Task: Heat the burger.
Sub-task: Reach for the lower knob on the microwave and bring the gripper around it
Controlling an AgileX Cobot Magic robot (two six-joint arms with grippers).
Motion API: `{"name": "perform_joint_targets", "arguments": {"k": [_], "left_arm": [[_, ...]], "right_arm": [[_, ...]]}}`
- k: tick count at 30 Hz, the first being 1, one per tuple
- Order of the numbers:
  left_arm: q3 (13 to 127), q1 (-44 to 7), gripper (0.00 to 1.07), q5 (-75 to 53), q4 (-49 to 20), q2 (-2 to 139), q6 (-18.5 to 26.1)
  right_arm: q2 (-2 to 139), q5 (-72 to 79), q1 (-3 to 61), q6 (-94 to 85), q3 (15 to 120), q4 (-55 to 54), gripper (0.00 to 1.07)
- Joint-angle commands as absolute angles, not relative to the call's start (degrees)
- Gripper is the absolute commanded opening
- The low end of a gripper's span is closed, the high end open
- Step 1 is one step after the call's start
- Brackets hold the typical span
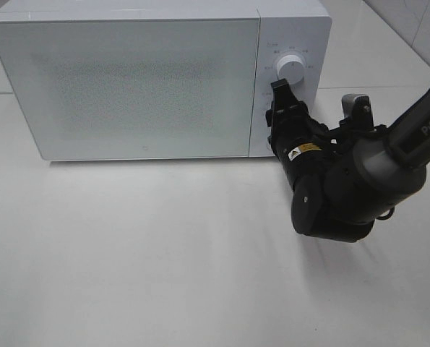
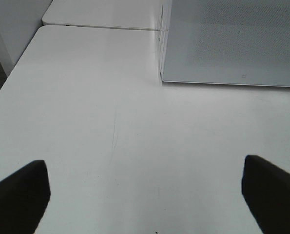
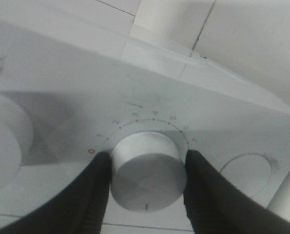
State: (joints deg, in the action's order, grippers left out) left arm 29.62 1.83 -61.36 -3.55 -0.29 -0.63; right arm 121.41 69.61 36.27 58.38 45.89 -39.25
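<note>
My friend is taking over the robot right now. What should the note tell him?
Right gripper: closed around the microwave's numbered dial, one finger on each side.
Left gripper: open, holding nothing, above the bare white table in front of the microwave.
Burger: not in any view. The microwave door is shut and frosted, so I cannot tell whether it is inside.
Done: door closed, dial gripped.
Left: probably turn the dial to set the heating time. How far it is already turned cannot be read from here.
</note>
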Motion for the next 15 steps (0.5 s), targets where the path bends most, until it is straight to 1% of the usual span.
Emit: {"name": "perform_joint_targets", "arguments": {"k": [1, 4, 6, 7, 8, 15], "left_arm": [[29.68, 1.89, 1.01, -61.31, -3.55, -1.26, -0.86], [29.68, 1.89, 1.01, -61.31, -3.55, -1.26, -0.86], [29.68, 1.89, 1.01, -61.31, -3.55, -1.26, -0.86], [29.68, 1.89, 1.01, -61.31, -3.55, -1.26, -0.86], [29.68, 1.89, 1.01, -61.31, -3.55, -1.26, -0.86], [29.68, 1.89, 1.01, -61.31, -3.55, -1.26, -0.86]], "right_arm": [[120.78, 76.78, 37.30, 80.16, 47.27, -26.13, 0.00], [120.78, 76.78, 37.30, 83.02, 47.27, -26.01, 0.00], [120.78, 77.01, 37.30, 92.76, 47.27, -24.58, 0.00], [120.78, 77.01, 37.30, 92.76, 47.27, -24.58, 0.00], [120.78, 77.01, 37.30, 96.43, 47.27, -24.41, 0.01], [120.78, 78.04, 37.30, 98.66, 47.27, -23.43, 0.01]]}}
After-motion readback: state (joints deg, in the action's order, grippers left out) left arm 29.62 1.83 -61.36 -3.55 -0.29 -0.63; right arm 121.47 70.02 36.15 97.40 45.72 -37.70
